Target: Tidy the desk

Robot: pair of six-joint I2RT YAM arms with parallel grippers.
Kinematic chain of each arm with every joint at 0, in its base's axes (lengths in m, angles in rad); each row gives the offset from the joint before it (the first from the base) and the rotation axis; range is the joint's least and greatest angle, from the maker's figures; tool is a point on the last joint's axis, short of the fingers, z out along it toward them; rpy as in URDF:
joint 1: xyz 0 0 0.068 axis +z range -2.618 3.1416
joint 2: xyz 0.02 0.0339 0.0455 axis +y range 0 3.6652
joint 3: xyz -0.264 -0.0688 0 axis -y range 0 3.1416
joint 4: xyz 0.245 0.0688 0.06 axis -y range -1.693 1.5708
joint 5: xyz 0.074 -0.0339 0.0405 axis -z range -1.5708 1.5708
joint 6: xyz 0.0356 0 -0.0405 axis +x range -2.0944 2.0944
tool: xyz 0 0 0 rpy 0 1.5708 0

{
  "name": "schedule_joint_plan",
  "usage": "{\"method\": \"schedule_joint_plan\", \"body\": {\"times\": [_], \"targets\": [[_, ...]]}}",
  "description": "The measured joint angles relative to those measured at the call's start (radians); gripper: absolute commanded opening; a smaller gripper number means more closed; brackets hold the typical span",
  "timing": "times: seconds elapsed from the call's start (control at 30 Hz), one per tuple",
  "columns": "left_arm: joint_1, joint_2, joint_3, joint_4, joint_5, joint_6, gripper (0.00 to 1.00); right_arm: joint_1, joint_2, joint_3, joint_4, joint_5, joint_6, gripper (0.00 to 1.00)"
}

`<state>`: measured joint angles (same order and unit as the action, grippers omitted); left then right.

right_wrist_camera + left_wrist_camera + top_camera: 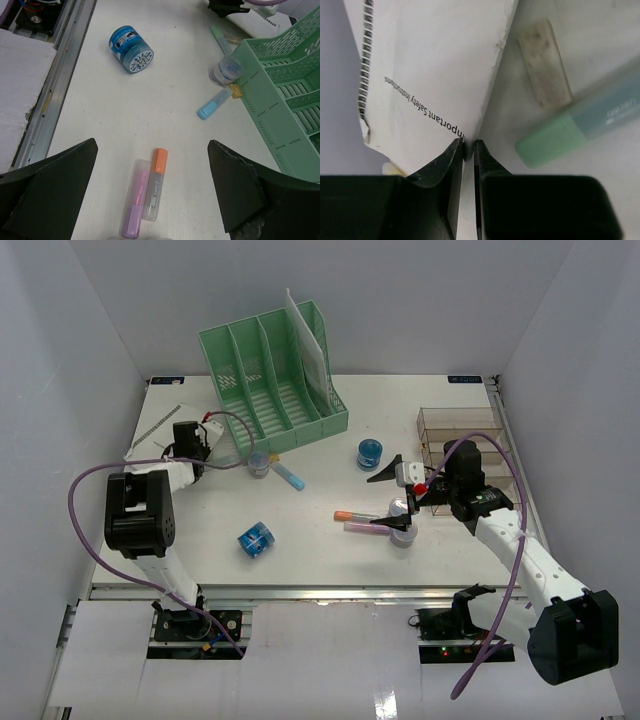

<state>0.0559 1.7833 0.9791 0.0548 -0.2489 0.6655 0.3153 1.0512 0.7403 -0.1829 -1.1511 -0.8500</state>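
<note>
The white desk [330,560] holds scattered stationery. My left gripper [468,147] is at the far left [172,448], shut on the edge of a white safety-instructions booklet [430,65] that lies flat there. A green highlighter [580,120] and a worn white eraser [544,70] lie just right of it. My right gripper [152,145] hangs open over the middle right [385,500], above an orange-capped marker [156,182] and a purple highlighter [135,200] lying side by side, touching neither.
A green slotted file rack [275,375] with a sheet in it stands at the back. A clear compartment tray [465,435] sits at the right. Two blue tubs [255,538] [369,453], a small jar [260,464] and a blue highlighter [290,476] lie between.
</note>
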Motion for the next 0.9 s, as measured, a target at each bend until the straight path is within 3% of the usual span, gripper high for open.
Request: {"method": "schedule_joint_plan", "body": {"times": [0.27, 0.9], "targets": [[0.0, -0.072, 0.09, -0.066, 0.002, -0.145, 0.0, 0.0, -0.004, 0.0, 0.0, 0.0, 0.0, 0.97], [0.0, -0.256, 0.094, -0.212, 0.123, -0.37, 0.0, 0.0, -0.004, 0.0, -0.001, 0.0, -0.001, 0.97]]}}
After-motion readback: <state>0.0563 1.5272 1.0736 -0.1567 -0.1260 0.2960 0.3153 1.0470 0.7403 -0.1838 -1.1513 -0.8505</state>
